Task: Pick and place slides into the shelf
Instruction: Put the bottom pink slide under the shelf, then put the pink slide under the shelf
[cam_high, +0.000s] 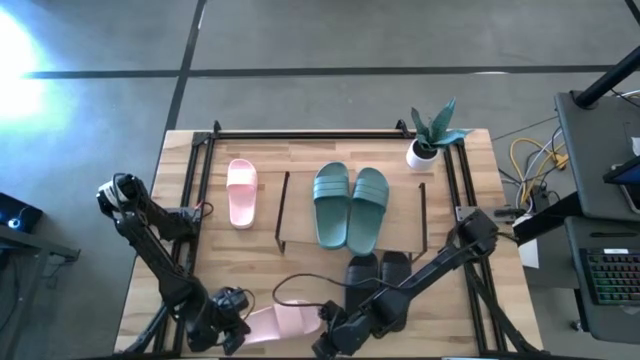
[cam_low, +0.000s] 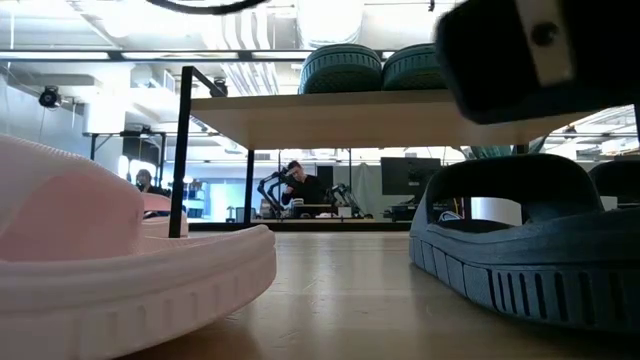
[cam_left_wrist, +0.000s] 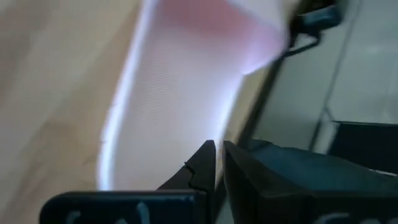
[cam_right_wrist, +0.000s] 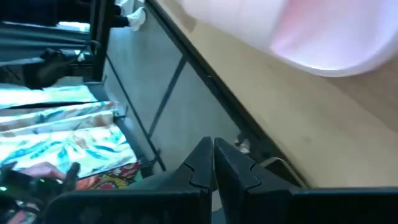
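On the table's (cam_high: 300, 160) left side one pale pink slide (cam_high: 241, 192) waits beside the shelf (cam_high: 350, 243), whose board already carries both teal-green slides (cam_high: 350, 206). Another pink slide (cam_high: 285, 322) and two black slides (cam_high: 378, 280) lie near the front edge, unplaced. The left claw (cam_left_wrist: 216, 163) is closed on the edge of that front pink slide; beyond its other end, the right claw (cam_right_wrist: 212, 159) is pinched empty.

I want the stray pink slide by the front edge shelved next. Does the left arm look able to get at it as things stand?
Probably yes. The left end effector sits right beside the near pink slide, fingers shut, with the slide's edge between them. The right end effector crowds the slide's other end and might get in the way.
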